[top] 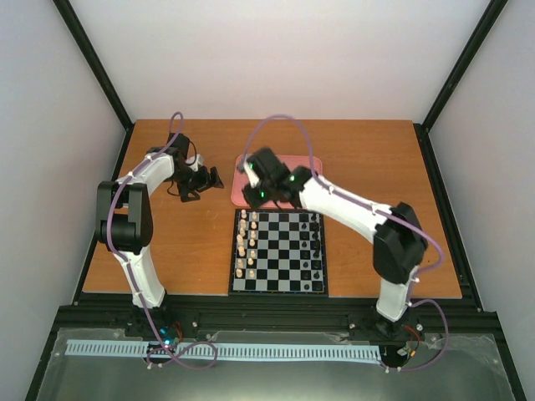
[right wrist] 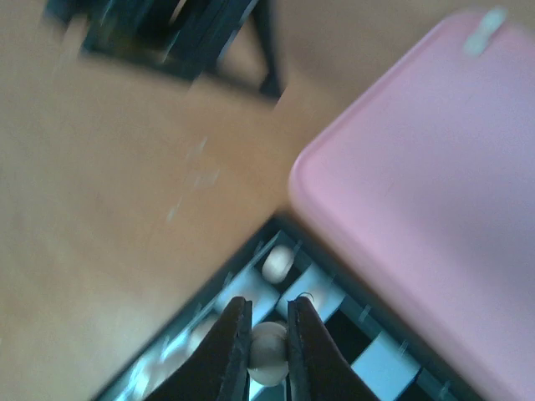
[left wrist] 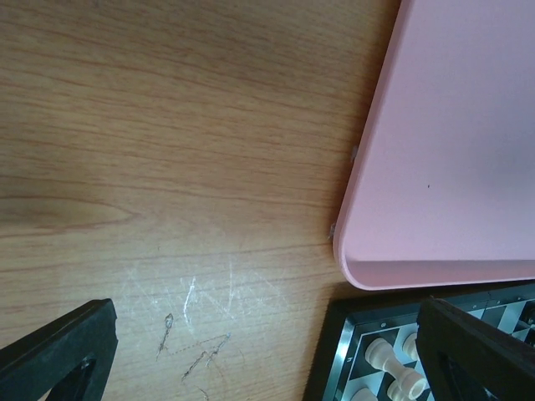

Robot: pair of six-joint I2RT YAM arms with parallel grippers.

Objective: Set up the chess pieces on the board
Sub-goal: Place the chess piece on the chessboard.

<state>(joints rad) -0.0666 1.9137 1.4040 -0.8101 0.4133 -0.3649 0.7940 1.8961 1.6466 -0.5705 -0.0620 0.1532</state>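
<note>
Your right claw [right wrist: 269,316] is clamped on a cream piece [right wrist: 268,359], pinching its rounded body from both sides. I judge that this grip lets you lower it straight onto a square without knocking its neighbours. It hangs over the far left corner of the board [top: 280,251]. The other cream pieces [top: 242,246] stand along the board's left side and the black pieces [top: 315,246] along its right. The wrist view is blurred, but the held piece is clearly well above the board. The right arm reaches from its base at the near right, slanting far and left past the board's far right corner, with its wrist bent down over the pink tray [top: 311,163]. Your left arm is folded over the table [top: 376,150] left of the tray. Its left claw [top: 201,182] is spread apart and holds nothing, well clear of the work.
</note>
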